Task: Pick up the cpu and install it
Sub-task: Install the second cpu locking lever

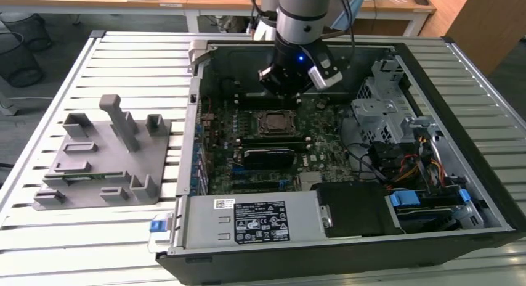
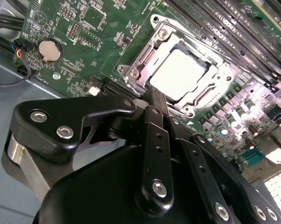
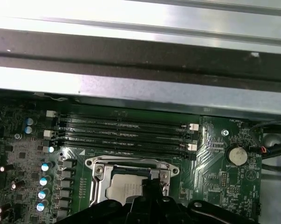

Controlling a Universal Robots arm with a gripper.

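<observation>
cpu in socket, gripper above

Near edge of the cpu behind the hand, fingertips hidden.

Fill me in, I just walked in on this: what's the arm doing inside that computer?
A robot arm is working over an open computer case on a slatted table. Its tool hangs just above the motherboard's socket. The cpu already lies in the socket, its silvery top showing in both wrist views. A grey fixture tray sits at the exterior view's left.
</observation>
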